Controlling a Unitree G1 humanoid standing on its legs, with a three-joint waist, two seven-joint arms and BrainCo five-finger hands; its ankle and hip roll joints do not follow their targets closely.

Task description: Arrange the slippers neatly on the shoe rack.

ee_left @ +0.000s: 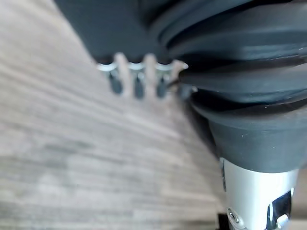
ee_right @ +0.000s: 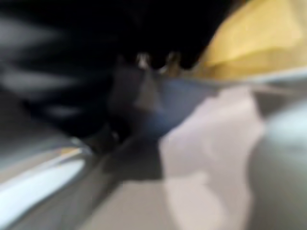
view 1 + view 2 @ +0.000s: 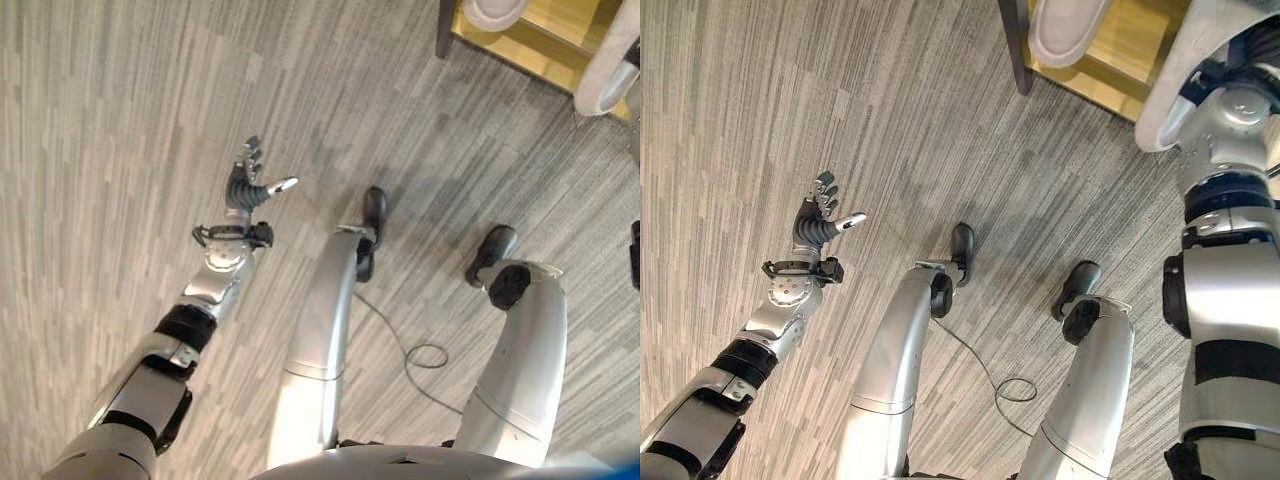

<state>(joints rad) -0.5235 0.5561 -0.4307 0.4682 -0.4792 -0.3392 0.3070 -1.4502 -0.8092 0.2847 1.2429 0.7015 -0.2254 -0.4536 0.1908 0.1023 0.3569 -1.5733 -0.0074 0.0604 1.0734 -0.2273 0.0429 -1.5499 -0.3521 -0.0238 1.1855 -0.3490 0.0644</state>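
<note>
Right eye view: white slipper (image 3: pixel 1065 30) on wooden shoe rack (image 3: pixel 1110 50), 1 o'clock; likely light, soft—grip heel rim. Left hand (image 3: pixel 818 222) fingers spread, empty, 9 o'clock; right hand state unreadable.

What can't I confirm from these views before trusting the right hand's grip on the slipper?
- Right hand's fingers: right wrist view is blurred; in the right eye view the forearm covers them.
- White slipper by that arm: partly covered by it.
- Second slipper and shoe rack: cut by top edge.
- Left hand: open, empty.

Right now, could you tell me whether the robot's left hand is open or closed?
Open: the left hand hangs over the carpet floor with fingers spread and nearly straight, thumb out to the side, holding nothing.
</note>
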